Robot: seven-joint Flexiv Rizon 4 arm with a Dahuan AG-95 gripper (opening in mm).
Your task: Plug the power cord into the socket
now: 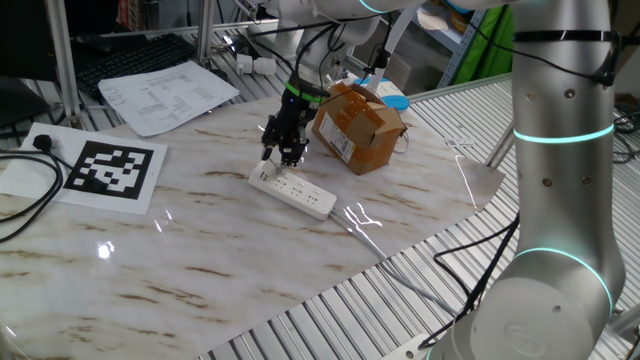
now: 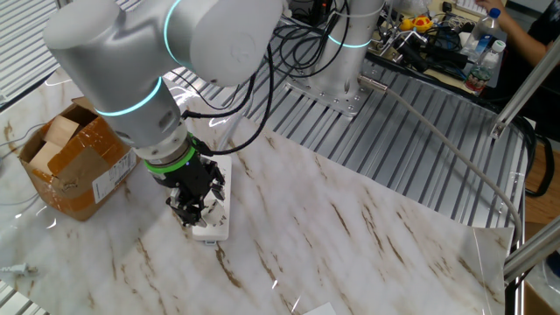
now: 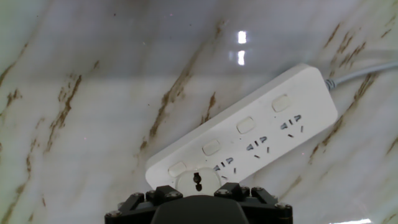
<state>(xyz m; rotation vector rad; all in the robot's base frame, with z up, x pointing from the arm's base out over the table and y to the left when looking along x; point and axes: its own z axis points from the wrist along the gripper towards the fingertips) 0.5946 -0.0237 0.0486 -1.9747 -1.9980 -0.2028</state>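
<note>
The socket is a long white power strip [image 3: 261,134] lying on the marble table, also visible in one fixed view [image 1: 300,192] and the other fixed view [image 2: 214,226]. The power cord's small white round plug [image 3: 198,177] with a dark mark sits at the strip's near end outlet. My gripper [image 3: 198,191] stands right over that end, its black fingers [image 3: 155,194] close on both sides of the plug and gripping it. The gripper also shows in one fixed view [image 1: 285,155] and the other fixed view [image 2: 194,210], where the plug is partly hidden by the fingers.
A brown cardboard box [image 1: 358,125] stands just behind the strip, close to the arm. The strip's thin pale cable [image 3: 367,71] runs off to the right. A marker sheet [image 1: 110,170], a black cable [image 1: 30,190] and papers [image 1: 165,95] lie at the left.
</note>
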